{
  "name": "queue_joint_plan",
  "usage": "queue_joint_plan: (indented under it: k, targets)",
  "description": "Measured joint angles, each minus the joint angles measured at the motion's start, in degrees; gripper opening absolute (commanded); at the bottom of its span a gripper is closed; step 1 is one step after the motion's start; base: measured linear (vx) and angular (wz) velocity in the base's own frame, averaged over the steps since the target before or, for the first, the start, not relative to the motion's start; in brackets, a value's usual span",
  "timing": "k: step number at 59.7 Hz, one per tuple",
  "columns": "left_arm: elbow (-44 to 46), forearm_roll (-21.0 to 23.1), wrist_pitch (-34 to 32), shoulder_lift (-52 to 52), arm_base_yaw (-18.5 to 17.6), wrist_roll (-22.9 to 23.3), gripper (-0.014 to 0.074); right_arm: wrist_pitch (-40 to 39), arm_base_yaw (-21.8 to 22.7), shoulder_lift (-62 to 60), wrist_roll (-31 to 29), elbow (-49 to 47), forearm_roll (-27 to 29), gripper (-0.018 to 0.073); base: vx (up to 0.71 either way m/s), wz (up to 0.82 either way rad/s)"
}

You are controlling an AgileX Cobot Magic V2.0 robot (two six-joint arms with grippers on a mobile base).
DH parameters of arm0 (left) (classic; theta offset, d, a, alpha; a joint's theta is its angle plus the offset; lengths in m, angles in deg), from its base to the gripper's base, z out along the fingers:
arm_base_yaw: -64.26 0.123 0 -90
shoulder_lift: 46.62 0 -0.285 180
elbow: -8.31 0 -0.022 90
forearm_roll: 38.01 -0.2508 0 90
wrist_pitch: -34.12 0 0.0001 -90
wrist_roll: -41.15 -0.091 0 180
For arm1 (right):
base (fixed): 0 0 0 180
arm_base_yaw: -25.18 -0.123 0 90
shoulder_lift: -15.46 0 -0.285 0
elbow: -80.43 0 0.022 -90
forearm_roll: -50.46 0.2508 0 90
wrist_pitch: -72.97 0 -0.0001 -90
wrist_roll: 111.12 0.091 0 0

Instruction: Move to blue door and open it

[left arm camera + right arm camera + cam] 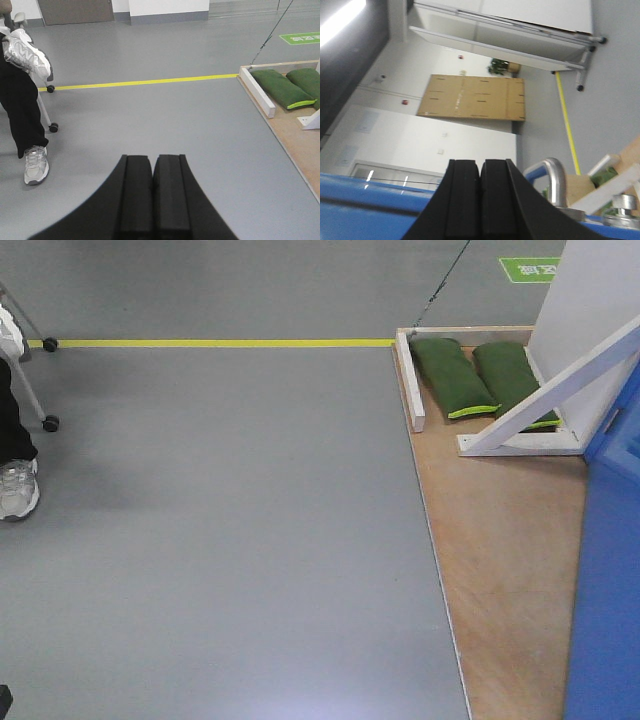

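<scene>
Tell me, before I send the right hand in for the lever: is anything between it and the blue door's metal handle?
Nothing visible does. In the right wrist view the shut right hand sits just beside the brushed-metal lever handle on the glossy bright-blue door panel, with no object between them.

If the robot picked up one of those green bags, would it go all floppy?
Probably floppy: the green bags look soft and pillowy, with rounded, sagging edges. Likely heavy for their size too, since they lie on the wooden base beside the white brace, as if weighing it down. They lie flat, so they shouldn't roll.
</scene>
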Motion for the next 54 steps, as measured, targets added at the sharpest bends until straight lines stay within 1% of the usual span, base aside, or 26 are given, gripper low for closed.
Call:
queue_joint_plan:
  k: [5,16,20,40,54]
  targets:
    - [0.0,0.0,0.0,0.0,0.0,0.0,0.0071,0.19,0.0,3.03,0.0,0.0,2.7,-0.0004,0.0,0.0]
    - [0.0,0.0,0.0,0.0,0.0,0.0,0.0071,2.95,0.0,10.48,-0.05,-0.82,11.31,-0.0004,0.0,0.0]
    - [0.0,0.0,0.0,0.0,0.0,0.0,0.0071,4.32,0.0,12.86,-0.05,-2.47,12.87,-0.0004,0.0,0.0]
    - [0.0,0.0,0.0,0.0,0.0,0.0,0.0071,10.32,0.07,21.55,-0.05,-17.89,13.56,-0.0004,0.0,0.0]
    - [0.0,0.0,0.0,0.0,0.0,0.0,0.0071,17.98,0.54,21.82,-0.52,-19.79,12.83,-0.0004,0.0,0.0]
